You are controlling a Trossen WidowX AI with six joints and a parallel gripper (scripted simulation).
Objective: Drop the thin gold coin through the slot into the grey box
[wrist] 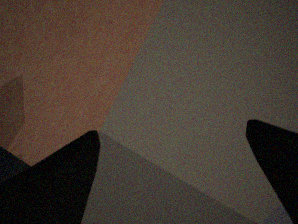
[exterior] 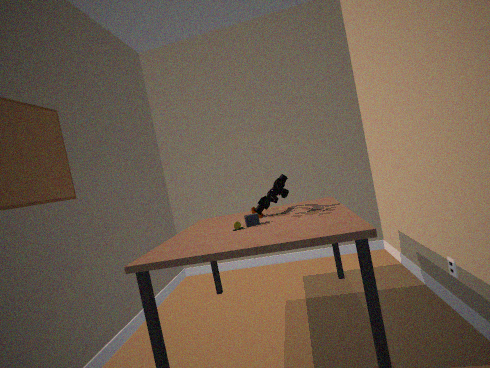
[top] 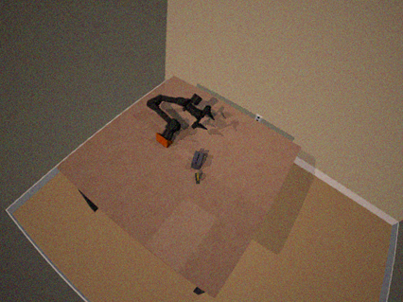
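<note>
Overhead and exterior: coin beside box.

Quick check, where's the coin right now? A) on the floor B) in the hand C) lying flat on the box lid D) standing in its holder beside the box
D: the coin stands in its holder on the table, right beside the box; the hand is open and well away from it, near the arm's base.

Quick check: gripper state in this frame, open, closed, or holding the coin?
Gripper: open, fingers spread wide with nothing between them; the coin stands in its holder beside the grey box.
</note>
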